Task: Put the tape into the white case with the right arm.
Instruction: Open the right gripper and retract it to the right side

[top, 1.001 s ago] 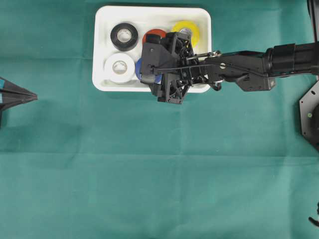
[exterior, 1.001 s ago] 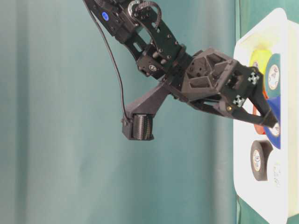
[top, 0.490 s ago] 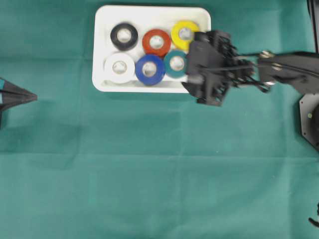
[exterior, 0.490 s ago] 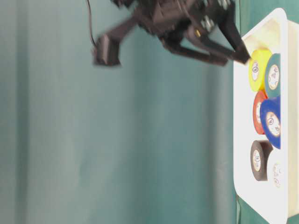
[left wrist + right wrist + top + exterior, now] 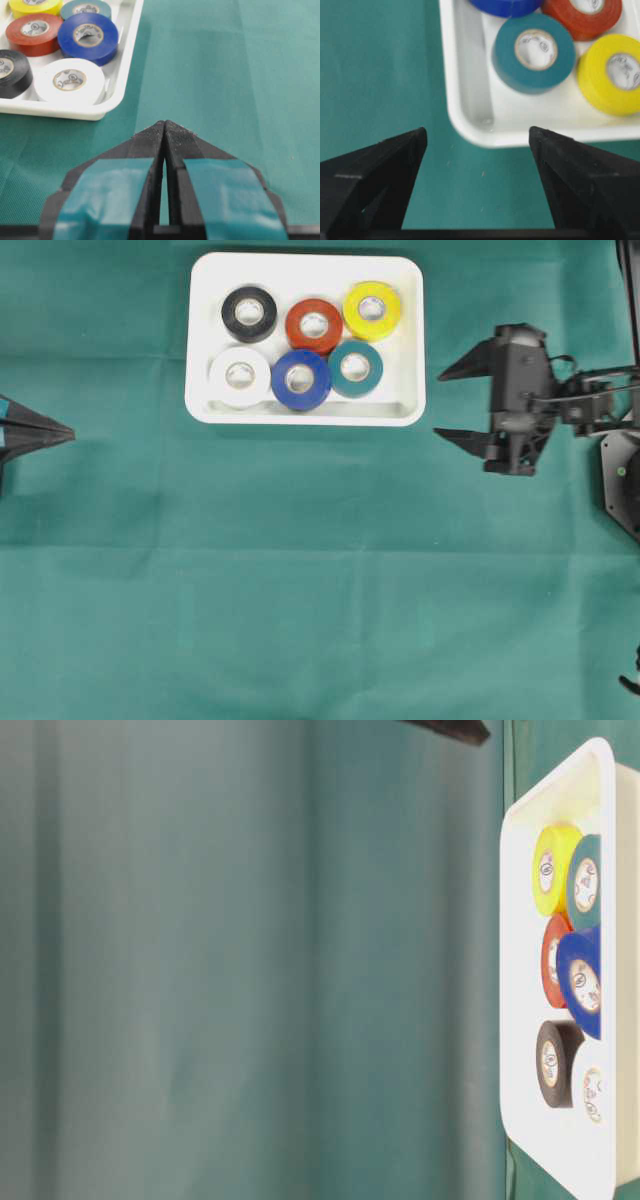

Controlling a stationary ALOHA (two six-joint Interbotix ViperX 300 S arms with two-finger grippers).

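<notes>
Tape rolls fill your white case (image 5: pixel 407 340) near the top of the green cloth (image 5: pixel 300 590): black (image 5: pixel 250 313), red (image 5: pixel 314 325), yellow (image 5: pixel 372 309), white (image 5: pixel 240 376), blue (image 5: pixel 301 379) and teal (image 5: pixel 355 367). Your right gripper (image 5: pixel 447 400) sits beside the case, jaws apart and empty. The left gripper (image 5: pixel 165 127) sits well apart, jaws closed.

glossy white plastic case (image 5: pixel 405 340) on matt green woven cloth (image 5: pixel 300 570)
</notes>
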